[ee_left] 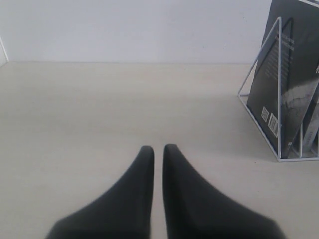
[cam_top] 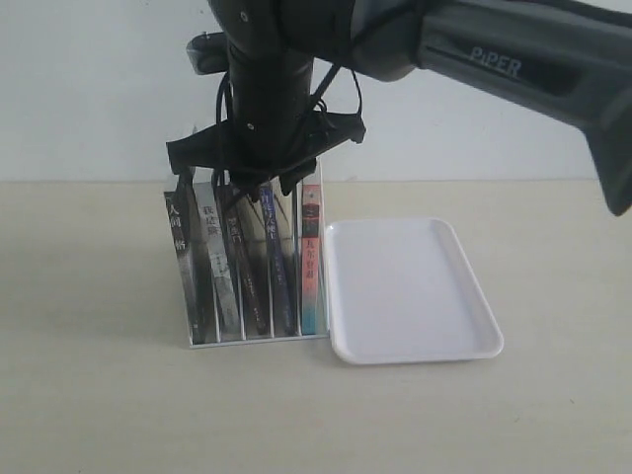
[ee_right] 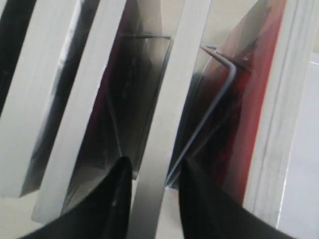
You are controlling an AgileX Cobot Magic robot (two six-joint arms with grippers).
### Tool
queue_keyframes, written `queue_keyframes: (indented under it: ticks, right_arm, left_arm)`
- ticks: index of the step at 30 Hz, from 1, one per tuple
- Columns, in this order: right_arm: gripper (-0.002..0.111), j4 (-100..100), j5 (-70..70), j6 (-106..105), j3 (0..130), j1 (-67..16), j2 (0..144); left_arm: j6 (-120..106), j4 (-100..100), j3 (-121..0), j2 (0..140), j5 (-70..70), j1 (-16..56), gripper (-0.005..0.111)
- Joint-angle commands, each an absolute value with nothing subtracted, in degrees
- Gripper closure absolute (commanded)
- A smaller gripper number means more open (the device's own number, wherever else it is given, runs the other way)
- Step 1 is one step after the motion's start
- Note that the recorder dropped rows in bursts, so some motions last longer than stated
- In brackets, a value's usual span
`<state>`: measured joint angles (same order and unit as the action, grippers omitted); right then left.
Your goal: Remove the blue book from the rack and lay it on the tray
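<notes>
The blue book (cam_top: 276, 259) stands spine-out in the white wire rack (cam_top: 259, 339), fourth from the left. My right gripper (cam_top: 265, 188) hangs over the rack's top, reaching down from the right arm. In the right wrist view the gripper (ee_right: 154, 167) is open, its two black fingers straddling the pale top page edge of the blue book (ee_right: 164, 119); one finger sits against it and a small gap shows at the other. The white tray (cam_top: 415, 357) lies right of the rack and holds nothing. My left gripper (ee_left: 157, 149) is shut, low over bare table.
Black- and light-grey-spined books (cam_top: 212, 267) fill the rack's left slots, and a pink-and-teal-spined book (cam_top: 311, 262) stands in the rightmost slot beside the tray. A rack wire (ee_right: 219, 99) runs close to the blue book. The left wrist view shows the rack's end (ee_left: 279, 89).
</notes>
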<state>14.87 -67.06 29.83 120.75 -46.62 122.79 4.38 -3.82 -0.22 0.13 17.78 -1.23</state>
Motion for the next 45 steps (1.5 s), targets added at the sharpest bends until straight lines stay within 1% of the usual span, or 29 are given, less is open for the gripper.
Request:
queue_keyframes:
  ticks: [1, 2, 10, 23, 45]
  right_arm:
    - [0.106, 16.3, -66.6, 29.7, 120.6, -46.4, 122.5]
    - [0.108, 16.4, -66.6, 29.7, 120.6, -46.4, 122.5]
    - [0.108, 16.3, -67.3, 29.6, 120.7, -46.4, 121.6]
    - [0.108, 18.1, -63.0, 29.4, 120.7, -46.4, 109.1]
    - [0.108, 18.5, -65.6, 29.2, 120.6, -46.4, 108.6]
  left_arm:
    - [4.3, -4.0, 0.0, 0.0, 17.6, -0.8, 0.101]
    - [4.3, -4.0, 0.0, 0.0, 17.6, -0.8, 0.101]
    - [4.3, -4.0, 0.0, 0.0, 17.6, -0.8, 0.101]
    - [4.3, -4.0, 0.0, 0.0, 17.6, -0.8, 0.101]
    - [4.3, -4.0, 0.0, 0.0, 17.6, -0.8, 0.101]
